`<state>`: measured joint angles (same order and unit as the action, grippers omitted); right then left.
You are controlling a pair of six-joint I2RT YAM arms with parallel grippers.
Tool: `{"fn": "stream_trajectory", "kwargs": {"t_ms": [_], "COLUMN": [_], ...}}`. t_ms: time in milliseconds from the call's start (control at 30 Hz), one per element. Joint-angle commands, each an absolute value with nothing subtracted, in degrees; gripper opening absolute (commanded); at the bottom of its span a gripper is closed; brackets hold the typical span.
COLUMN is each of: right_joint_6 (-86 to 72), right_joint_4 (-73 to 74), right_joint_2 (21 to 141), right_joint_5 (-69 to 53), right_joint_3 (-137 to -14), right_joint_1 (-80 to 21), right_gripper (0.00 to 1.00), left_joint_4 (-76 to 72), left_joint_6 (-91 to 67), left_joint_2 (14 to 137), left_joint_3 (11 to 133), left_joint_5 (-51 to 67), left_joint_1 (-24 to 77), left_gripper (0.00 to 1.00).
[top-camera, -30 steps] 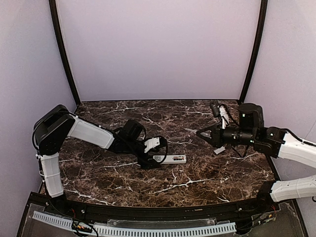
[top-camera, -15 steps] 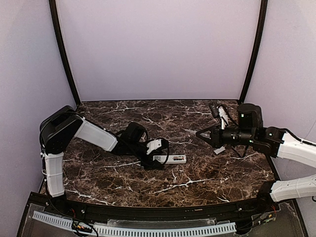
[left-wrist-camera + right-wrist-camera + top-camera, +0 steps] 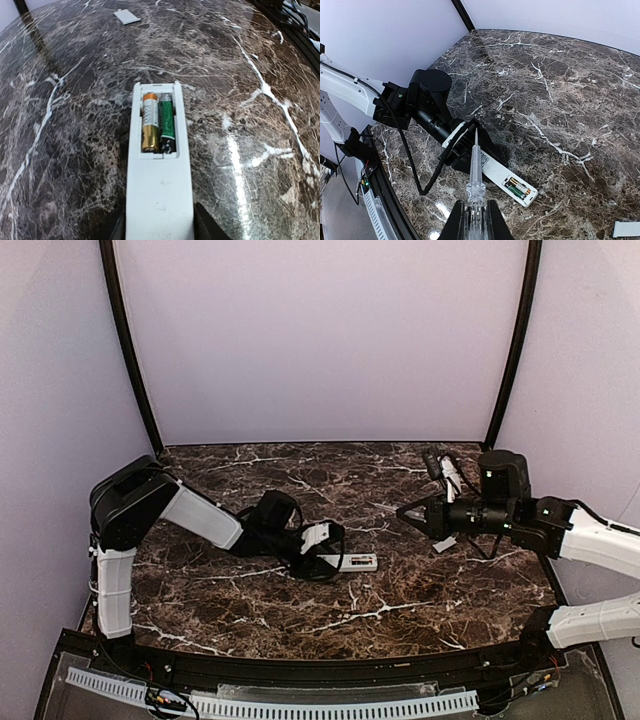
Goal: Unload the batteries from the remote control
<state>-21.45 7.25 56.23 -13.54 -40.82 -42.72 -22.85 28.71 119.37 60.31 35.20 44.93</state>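
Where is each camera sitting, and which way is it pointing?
Top external: above and behind the bases, looking down on the table; left arm and right arm show.
Left wrist: low over the table, looking along the remote control; left pincer flanks its near end.
Right wrist: raised, looking down past the stick tool in the right pincer toward the left arm.
Shared: both wrist views show the batteries.

Both arms: white shells, blk joints. At 9 o'clock, left arm (image 3: 200,515): boxy blk shoulder, thin blk cable (image 3: 422,192) looping off wrist. At 3 o'clock, right arm (image 3: 600,545): same build. Both left pincer (image 3: 159,232) & right pincer (image 3: 475,212) matte blk.
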Motion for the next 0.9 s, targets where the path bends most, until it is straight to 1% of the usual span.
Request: {"fn": "stream_trajectory", "kwargs": {"t_ms": [0, 33, 67, 133, 167, 200, 333, 633, 867], "right_joint_6": [-20.45, -20.43, -20.33, -20.13, -20.11, -20.14, -19.29, -17.59, -14.55], "right_joint_4": [5.34, 5.4, 5.43, 5.42, 5.48, 5.57, 5.92, 8.14, 10.59], "right_joint_2": [56.86, 56.94, 57.0, 56.96, 56.83, 56.75, 55.77, 54.59, 53.18], "right_joint_5": [-14.26, -14.23, -14.17, -13.88, -13.7, -13.49, -12.95, -12.27, -11.31], "right_joint_3": [-40.97, -41.15, -41.26, -41.52, -41.61, -41.72, -41.92, -44.05, -46.95], "right_joint_1": [-42.05, -42.07, -42.1, -42.09, -42.1, -42.1, -42.1, -42.01, -42.07], "right_gripper": [0.0, 0.0, 0.0, 0.0, 0.0, 0.0, 0.0, 0.0, 0.0], "left_joint_4": [-19.51, -18.28, -17.71, -15.75, -15.39, -14.79, -13.29, -13.12, -15.37], "left_joint_6": [30.35, 30.56, 30.95, 31.25, 31.4, 31.6, 31.62, 31.24, 36.72], "left_joint_2": [120.65, 120.43, 120.29, 119.17, 118.82, 117.99, 114.68, 105.28, 99.23], "left_joint_3": [61.15, 61.42, 61.92, 62.39, 62.55, 62.61, 62.49, 60.39, 56.13], "left_joint_5": [34.66, 34.77, 34.83, 34.69, 34.34, 34.04, 31.94, 21.2, 5.9], "left_joint_1": [45.26, 45.26, 45.26, 45.26, 45.26, 45.26, 45.26, 45.73, 49.13], "left_gripper": [0.38, 0.32, 0.29, 0.17, 0.14, 0.09, 0.01, 0.0, 0.0]}}
